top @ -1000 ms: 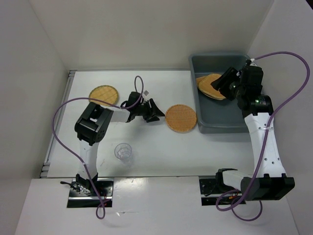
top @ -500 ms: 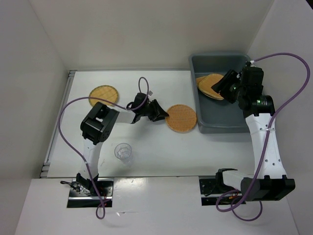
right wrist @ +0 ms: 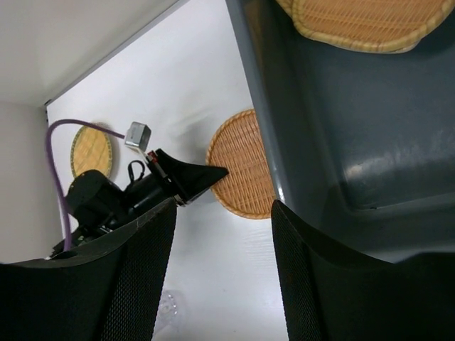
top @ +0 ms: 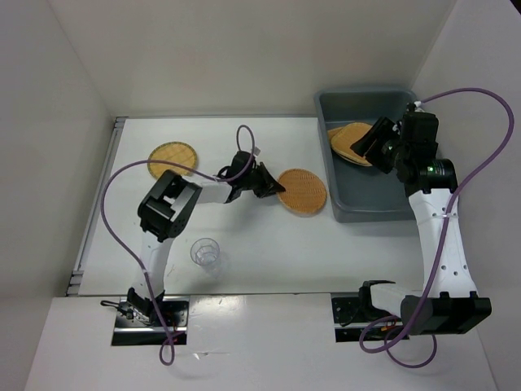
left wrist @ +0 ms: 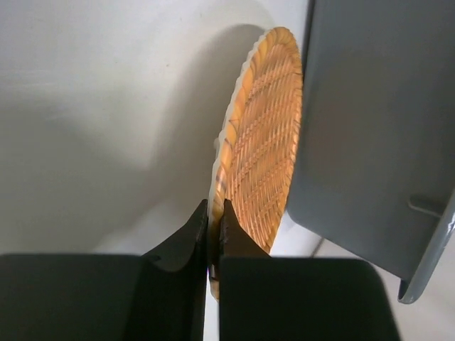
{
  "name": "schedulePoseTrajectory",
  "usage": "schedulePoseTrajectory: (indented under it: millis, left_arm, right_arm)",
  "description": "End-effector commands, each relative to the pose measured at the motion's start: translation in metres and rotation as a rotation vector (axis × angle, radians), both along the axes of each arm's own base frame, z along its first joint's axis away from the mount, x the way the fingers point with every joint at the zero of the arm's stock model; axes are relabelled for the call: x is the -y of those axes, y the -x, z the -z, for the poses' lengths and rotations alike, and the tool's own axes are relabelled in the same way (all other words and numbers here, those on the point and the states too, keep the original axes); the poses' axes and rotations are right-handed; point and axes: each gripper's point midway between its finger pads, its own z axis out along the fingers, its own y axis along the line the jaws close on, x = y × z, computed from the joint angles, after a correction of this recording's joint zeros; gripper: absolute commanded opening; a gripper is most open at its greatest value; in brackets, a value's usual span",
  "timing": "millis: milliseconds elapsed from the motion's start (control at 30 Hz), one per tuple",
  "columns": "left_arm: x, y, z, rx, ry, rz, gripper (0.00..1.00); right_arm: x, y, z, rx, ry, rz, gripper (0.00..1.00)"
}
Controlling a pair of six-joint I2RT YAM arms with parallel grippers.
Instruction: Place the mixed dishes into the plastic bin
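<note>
while the round plate (top: 303, 192) sits mid-worktop beside the bin (top: 368, 213), its left rim is pinched by the left gripper (left wrist: 215, 213). the right gripper (top: 370, 144) is held spread wide over the bin at the far right corner, where two plates (top: 350, 138) are overlapped. a second round plate (top: 173, 158) is seen far left, the cup (top: 205, 253) near left.

You have the plastic bin (top: 376, 186), deep and blue-grey, in the upper right of the top view, with two tan woven-look plates (top: 352, 140) overlapping in its upper-left part. A round woven plate (top: 303, 192) sits mid-frame just beside the bin's left wall, its left rim nipped by the left pincer (top: 279, 190). A second round plate (top: 172, 159) lies flat on the table (top: 269, 252) at upper left, and the clear ribbed cup (top: 205, 252) stands upright at lower left.
</note>
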Motion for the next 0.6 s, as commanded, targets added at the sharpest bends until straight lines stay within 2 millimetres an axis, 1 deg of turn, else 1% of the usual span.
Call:
schedulePoseTrajectory:
  millis: [0, 33, 67, 100, 133, 167, 200, 233, 267, 300, 333, 367, 400, 433, 467, 500, 567]
  left_arm:
    - [-0.037, -0.013, -0.017, 0.059, -0.144, -0.108, 0.00]
    - [-0.046, -0.017, -0.033, 0.080, -0.157, -0.134, 0.00]
    - [-0.056, -0.017, -0.035, 0.082, -0.177, -0.144, 0.00]
    - [-0.069, -0.023, -0.041, 0.086, -0.185, -0.166, 0.00]
    - [-0.080, -0.021, -0.049, 0.085, -0.200, -0.181, 0.00]
    - [-0.088, -0.021, -0.054, 0.092, -0.206, -0.189, 0.00]
    - [-0.102, -0.027, -0.061, 0.099, -0.202, -0.220, 0.00]
    - [-0.108, -0.022, -0.072, 0.104, -0.187, -0.218, 0.00]
    - [-0.108, -0.020, -0.085, 0.116, -0.156, -0.199, 0.00]
    - [-0.110, -0.015, -0.090, 0.116, -0.139, -0.187, 0.00]
    - [-0.113, -0.014, -0.110, 0.144, -0.108, -0.178, 0.00]
    - [-0.104, -0.005, -0.126, 0.163, -0.052, -0.114, 0.00]
    - [-0.098, 0.000, -0.140, 0.176, -0.005, -0.088, 0.00]
    - [-0.093, 0.004, -0.160, 0.210, 0.045, -0.056, 0.00]
    - [-0.089, 0.010, -0.170, 0.215, 0.084, -0.026, 0.00]
    - [-0.083, 0.021, -0.188, 0.209, 0.147, 0.018, 0.00]
    - [-0.080, 0.027, -0.205, 0.228, 0.191, 0.041, 0.00]
  right_arm:
    - [-0.013, 0.002, -0.015, 0.073, -0.013, -0.075, 0.62]
    - [-0.016, 0.001, -0.009, 0.066, -0.023, -0.092, 0.63]
    - [-0.020, -0.003, -0.006, 0.069, -0.033, -0.110, 0.63]
    - [-0.027, -0.003, -0.007, 0.079, -0.049, -0.156, 0.64]
    - [-0.031, -0.005, 0.002, 0.064, -0.061, -0.175, 0.67]
    - [-0.034, -0.006, 0.002, 0.070, -0.071, -0.192, 0.67]
    - [-0.041, -0.008, -0.001, 0.097, -0.089, -0.229, 0.67]
    - [-0.043, -0.008, 0.004, 0.092, -0.095, -0.240, 0.67]
    - [-0.045, -0.009, 0.004, 0.102, -0.103, -0.255, 0.67]
    - [-0.048, -0.012, 0.004, 0.123, -0.109, -0.272, 0.67]
    - [-0.054, -0.014, 0.003, 0.130, -0.128, -0.309, 0.67]
    - [-0.059, -0.013, 0.004, 0.138, -0.141, -0.335, 0.67]
    - [-0.066, -0.015, 0.008, 0.131, -0.155, -0.368, 0.67]
    - [-0.074, -0.017, 0.006, 0.141, -0.189, -0.411, 0.67]
    - [-0.078, -0.019, 0.005, 0.147, -0.200, -0.435, 0.67]
    - [-0.080, -0.021, 0.006, 0.144, -0.215, -0.444, 0.65]
    - [-0.084, -0.026, 0.013, 0.137, -0.217, -0.454, 0.65]
